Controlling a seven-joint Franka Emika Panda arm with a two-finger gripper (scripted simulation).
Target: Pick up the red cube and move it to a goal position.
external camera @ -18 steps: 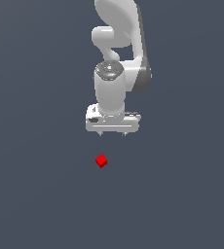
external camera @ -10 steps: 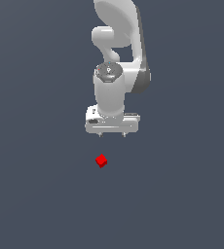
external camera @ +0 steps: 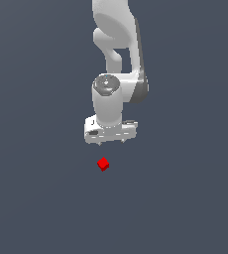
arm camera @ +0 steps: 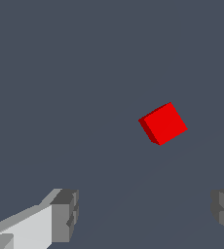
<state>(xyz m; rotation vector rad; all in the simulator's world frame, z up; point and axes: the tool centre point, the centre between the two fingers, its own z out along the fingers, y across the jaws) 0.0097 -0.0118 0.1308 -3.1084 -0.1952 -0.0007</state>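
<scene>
The red cube (external camera: 103,163) is a tiny plain bright-red block lying on the flat grey floor (external camera: 31,198). My white gripper (external camera: 111,142) hangs above it and a little toward the exterior view's right, apart from it, fingers pointing down. In the wrist view the red cube (arm camera: 163,123) lies ahead of the gripper (arm camera: 145,214), not between the fingers. The two grey fingertips (arm camera: 65,215) stand wide apart with nothing between them, so the gripper is open and empty.
The white arm (external camera: 117,44) rises above the gripper to the top of the exterior view. Only the uniform dark grey floor surrounds the cube; no other objects or edges show.
The gripper has shifted slightly toward the exterior view's left and a bit lower. The red cube has not moved.
</scene>
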